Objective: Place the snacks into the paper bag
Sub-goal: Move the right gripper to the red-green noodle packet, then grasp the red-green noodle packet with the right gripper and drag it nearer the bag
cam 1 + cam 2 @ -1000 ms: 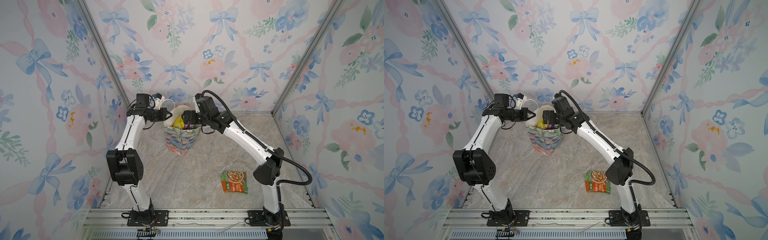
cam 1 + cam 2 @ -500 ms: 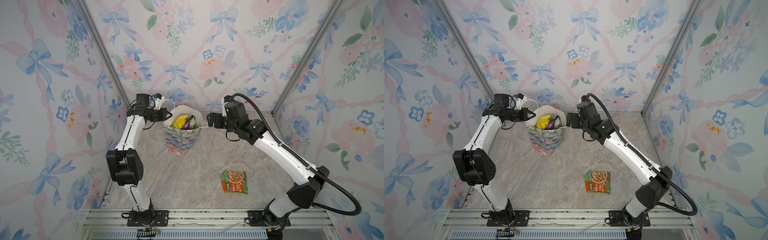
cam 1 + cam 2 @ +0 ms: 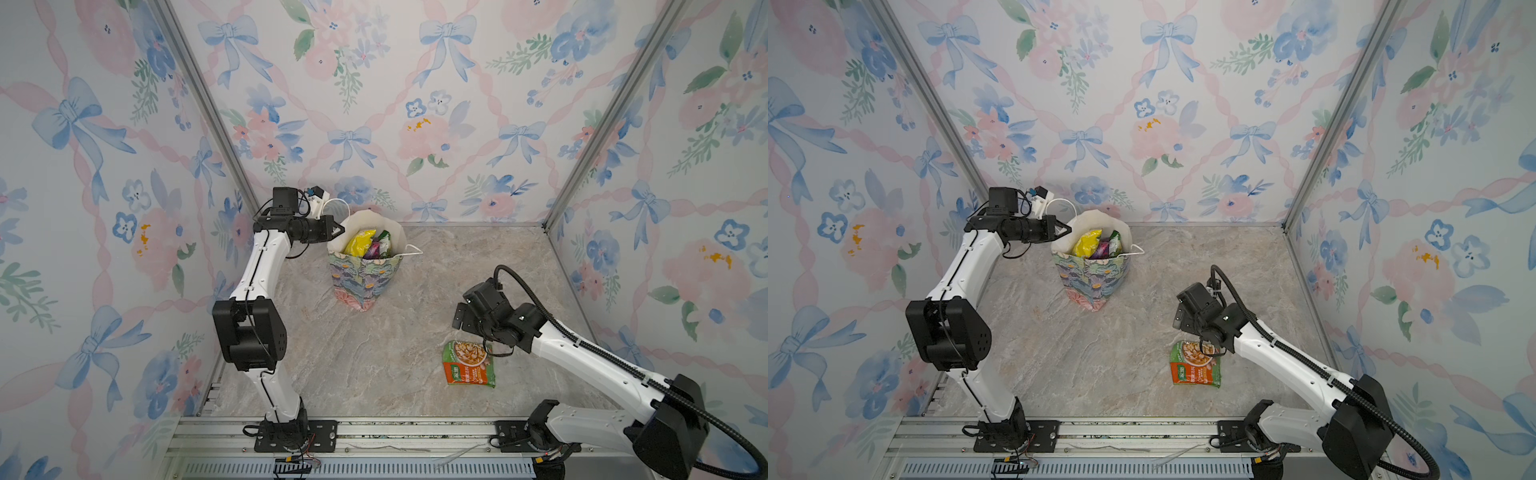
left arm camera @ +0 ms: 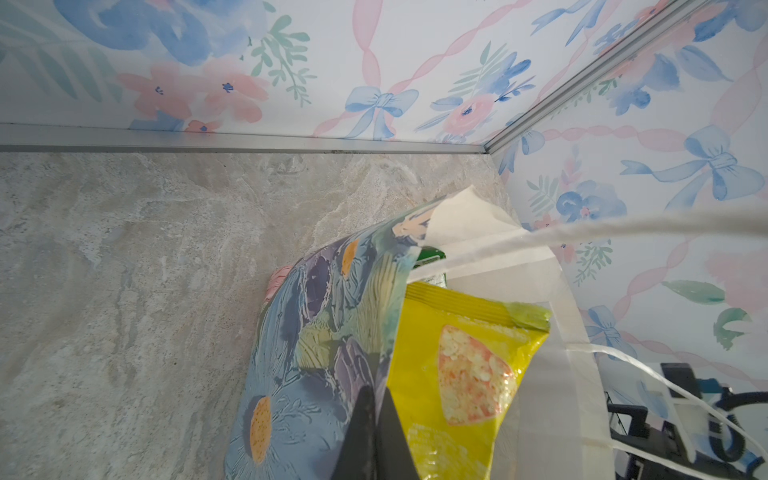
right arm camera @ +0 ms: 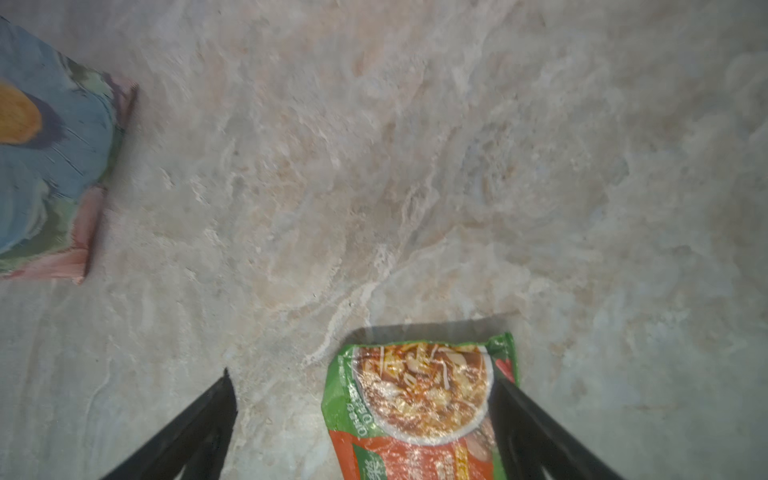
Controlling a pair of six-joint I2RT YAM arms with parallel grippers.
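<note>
Pinching paper bag (image 3: 363, 278) rim: left gripper (image 3: 338, 229); right gripper (image 5: 361, 376) wide, seemingly over pouch (image 3: 468, 365).

Bright even light, soft shadows, blurry wrist views

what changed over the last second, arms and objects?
The right gripper left the mouth of the paper bag, swung right, then came down toward the front. Its jaws are open at the orange-green pouch on the table, with nothing gripped. Unchanged: the left gripper is shut on the bag's rim, the bag is upright with packets inside, and the pouch is in the same spot.
</note>
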